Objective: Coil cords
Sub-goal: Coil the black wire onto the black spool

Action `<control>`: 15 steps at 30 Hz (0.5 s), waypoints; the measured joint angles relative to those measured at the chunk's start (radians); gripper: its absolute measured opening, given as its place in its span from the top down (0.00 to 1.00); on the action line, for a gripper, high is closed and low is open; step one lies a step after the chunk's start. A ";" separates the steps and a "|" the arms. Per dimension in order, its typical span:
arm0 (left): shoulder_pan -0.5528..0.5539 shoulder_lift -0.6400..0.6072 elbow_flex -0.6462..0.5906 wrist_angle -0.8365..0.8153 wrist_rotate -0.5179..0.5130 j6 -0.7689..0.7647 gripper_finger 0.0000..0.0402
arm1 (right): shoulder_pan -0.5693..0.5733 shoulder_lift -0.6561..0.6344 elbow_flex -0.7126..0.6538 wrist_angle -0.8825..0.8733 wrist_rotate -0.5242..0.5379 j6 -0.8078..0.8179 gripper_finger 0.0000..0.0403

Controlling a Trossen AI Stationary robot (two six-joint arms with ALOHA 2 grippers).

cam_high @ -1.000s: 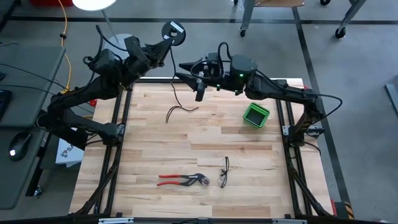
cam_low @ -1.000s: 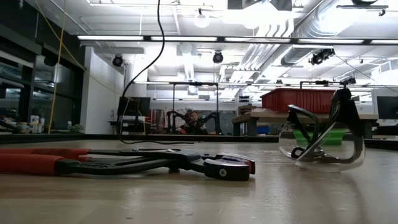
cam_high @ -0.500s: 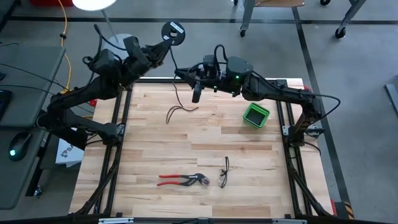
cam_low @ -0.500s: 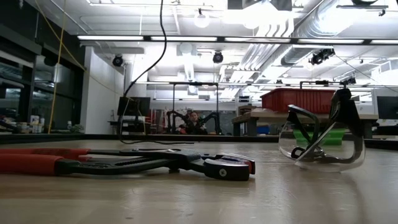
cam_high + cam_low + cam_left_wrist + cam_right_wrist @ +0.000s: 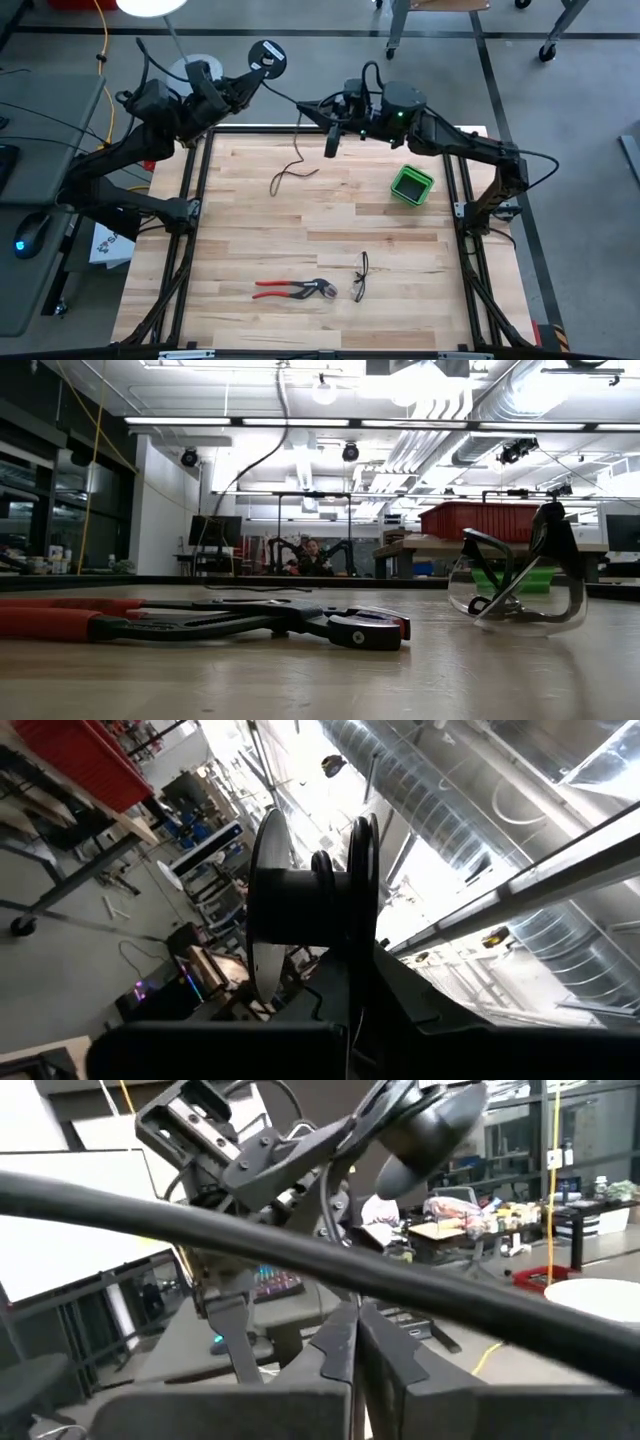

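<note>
The cord is thin and black, wound on a small round black reel (image 5: 266, 57) with a pale centre mark. My left gripper (image 5: 243, 82) holds the reel up beyond the table's far left corner. From the reel the cord (image 5: 286, 88) runs to my right gripper (image 5: 304, 106), which is shut on it above the far edge. Below that gripper the cord (image 5: 299, 140) hangs down, and its loose end (image 5: 290, 175) lies on the table. In the low view the cord (image 5: 262, 455) hangs in the background. My left gripper pinches one flange of the reel (image 5: 362, 910) at its rim between its two fingers. The fingers slant upward toward the far side. The reel (image 5: 305, 900) is lifted clear, with its axle crosswise beyond the fingertips. My right gripper pinches the cord (image 5: 300, 103) between its two fingertips, on the stretch between reel and table. Its fingers (image 5: 340, 1342) lie about level, pointing toward the table's left and across the cord. The part toward the reel looks straight; the part below hangs slack.
A green bin (image 5: 411, 184) stands at the far right of the wooden table (image 5: 250, 240). Red-handled pliers (image 5: 292, 289) and safety glasses (image 5: 360, 277) lie near the front edge. A dark band (image 5: 200, 1230) crosses the right wrist view close to the lens.
My right gripper has shut on the cord and gone a little toward the table's right and far edge. My left gripper has carried the reel slightly left. The hanging part of the cord has swung right under the right gripper; its end stays on the table.
</note>
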 joint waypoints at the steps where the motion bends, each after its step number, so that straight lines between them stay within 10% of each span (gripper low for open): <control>1: 0.000 -0.003 0.000 -0.004 0.002 0.000 0.98 | -0.003 -0.005 0.000 -0.008 0.005 -0.002 1.00; 15: 0.001 -0.031 0.003 -0.104 0.095 0.159 0.99 | -0.011 -0.031 0.000 -0.048 -0.043 0.010 1.00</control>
